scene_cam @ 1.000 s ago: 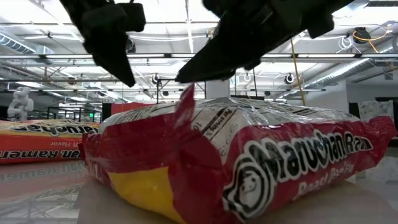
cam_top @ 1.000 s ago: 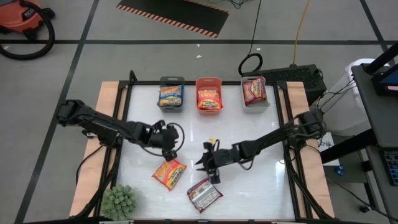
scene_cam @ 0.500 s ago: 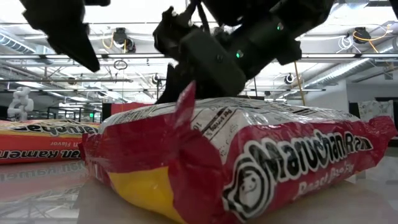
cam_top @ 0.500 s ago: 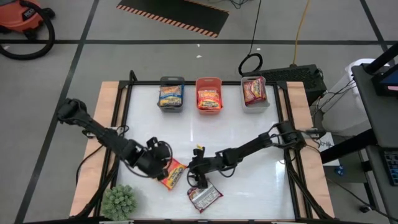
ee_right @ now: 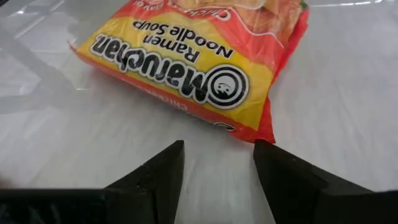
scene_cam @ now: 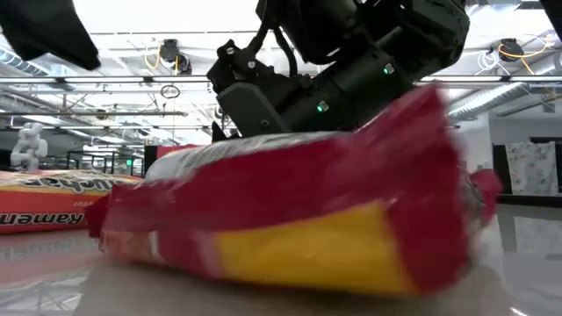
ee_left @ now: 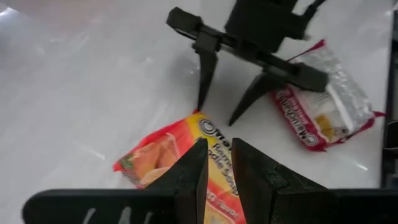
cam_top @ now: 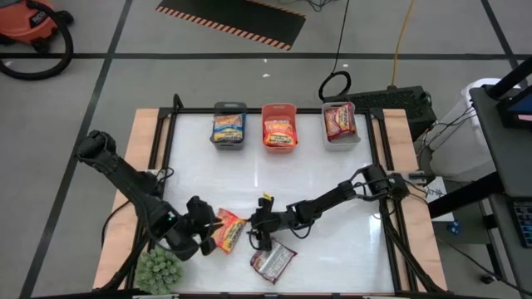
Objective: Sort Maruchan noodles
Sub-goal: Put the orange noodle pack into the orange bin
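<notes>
An orange-yellow noodle packet (cam_top: 227, 233) lies near the table's near edge, and my left gripper (cam_top: 208, 234) is above it, not holding it. In the left wrist view the packet (ee_left: 161, 155) lies on the table beyond my fingers. My right gripper (cam_top: 262, 238) is open and points down just right of that packet. Its fingers stand just short of the packet's corner (ee_right: 264, 127) without touching it. A red-silver packet (cam_top: 273, 261) lies just nearer than the right gripper and fills the low view (scene_cam: 290, 219), tipped and blurred. My left gripper hovers well above the orange-yellow packet, nearly closed, coming from the table's left. The packet lies on the table ahead of the fingers. My right gripper stands beside the red-silver packet's end (ee_left: 283, 99); whether a finger touches it I cannot tell.
Three bins stand in a row at the far edge: a grey one (cam_top: 229, 126) with a blue-yellow packet, an orange one (cam_top: 279, 126) with orange packets, and a grey one (cam_top: 339, 122) with a red packet. A green plant (cam_top: 160, 270) sits at the near left corner.
My left gripper has moved toward the near-left corner, still nearly shut and well above the orange-yellow packet; the packet now looks narrower and turned. My right gripper has moved left and toward the near edge, down between the two packets. The red-silver packet has tipped in the low view.
</notes>
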Robot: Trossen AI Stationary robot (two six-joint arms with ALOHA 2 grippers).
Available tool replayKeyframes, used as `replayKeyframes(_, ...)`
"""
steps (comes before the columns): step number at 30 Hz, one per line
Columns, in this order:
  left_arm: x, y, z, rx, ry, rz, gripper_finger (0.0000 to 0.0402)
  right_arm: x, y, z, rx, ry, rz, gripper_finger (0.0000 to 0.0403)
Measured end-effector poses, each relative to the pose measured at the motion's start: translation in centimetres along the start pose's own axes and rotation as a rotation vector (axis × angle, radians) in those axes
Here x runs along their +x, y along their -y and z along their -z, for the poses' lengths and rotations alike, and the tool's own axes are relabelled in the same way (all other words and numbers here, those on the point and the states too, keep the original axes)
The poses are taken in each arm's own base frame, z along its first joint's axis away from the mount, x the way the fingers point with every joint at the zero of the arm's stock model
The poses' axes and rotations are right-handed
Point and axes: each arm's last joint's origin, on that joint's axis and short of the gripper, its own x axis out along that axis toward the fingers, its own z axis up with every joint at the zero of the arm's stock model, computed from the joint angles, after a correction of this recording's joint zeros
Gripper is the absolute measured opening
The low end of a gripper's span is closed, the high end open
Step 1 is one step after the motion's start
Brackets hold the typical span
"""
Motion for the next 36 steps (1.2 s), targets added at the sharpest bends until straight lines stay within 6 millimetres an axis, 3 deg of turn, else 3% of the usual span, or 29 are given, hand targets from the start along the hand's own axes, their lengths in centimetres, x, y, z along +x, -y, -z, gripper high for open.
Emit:
replayKeyframes(10, -1.1, 0.7, 1.4, 0.009, 0.005, 0.038, 0.0076, 0.0, 0.9, -0.5, -0.060, 0.020, 0.023, 0.0219)
replayKeyframes(17, -1.0, 0.6, 1.3, 0.064, 0.008, 0.033, 0.0076, -0.1, 2.7, -1.6, -0.079, 0.045, -0.014, 0.0241)
replayKeyframes(24, -0.2, 0.1, 0.2, 0.141, 0.016, -0.002, 0.0076, 1.6, 4.1, -0.5, -0.113, 0.080, -0.152, 0.0238)
replayKeyframes(30, 0.7, -0.5, -0.9, 0.150, -0.007, -0.021, 0.0076, 2.3, 5.0, -0.4, -0.162, 0.164, -0.301, 0.0193)
replayKeyframes(36, 1.5, -1.2, -1.8, 0.210, -0.052, -0.027, 0.0076, 2.3, 6.1, -0.8, -0.201, 0.195, -0.327, 0.0089)
